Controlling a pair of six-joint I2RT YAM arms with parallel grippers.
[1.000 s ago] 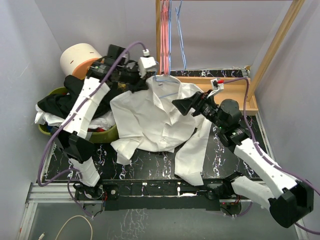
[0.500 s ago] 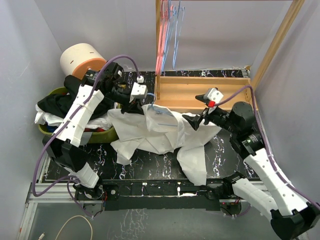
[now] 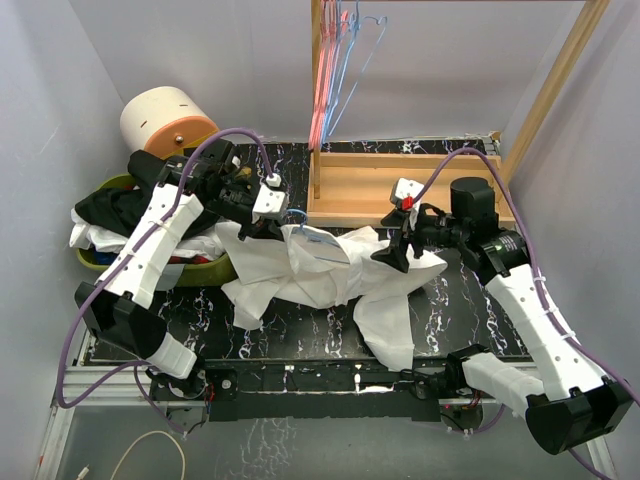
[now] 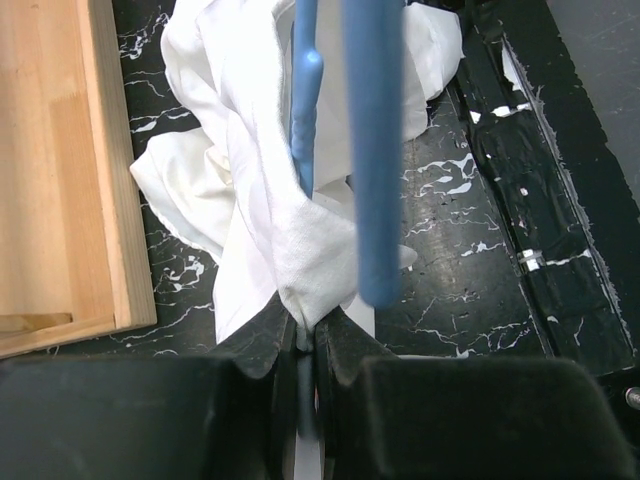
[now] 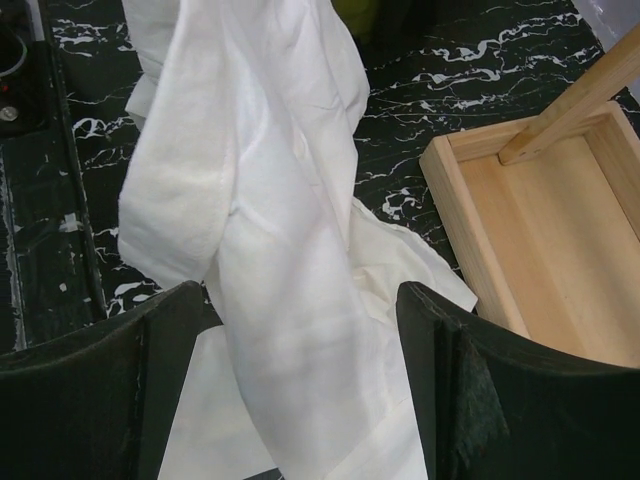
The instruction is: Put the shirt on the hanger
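Shirt hangs from the left gripper above the black marbled table, about mid-table. One sleeve trails toward the near edge, right of centre. The far edge of the shirt hangs just beside the near wall of the wooden tray.

Left gripper is at the far-left end of the shirt. Its fingers are pressed together on a fold of white fabric, with the hanger wire in the same pinch. In the left wrist view, one blue wire runs from the fingertips straight into the folds. A second, thicker blue bar sits closer to the lens and is out of focus. From above, the blue hook and parts of the frame show in the shirt's opening. The rest of the wire frame is probably buried in the cloth, but the fabric hides it.

Right gripper is at the right end of the shirt, close to the tray's near wall. Its jaws stand wide apart. A band of shirt runs through the gap, and the fingers are not clamped on it.

Left of the shirt, a green basin holds a black garment. Pink hangers hang on the wooden rack above the tray's far-left corner.
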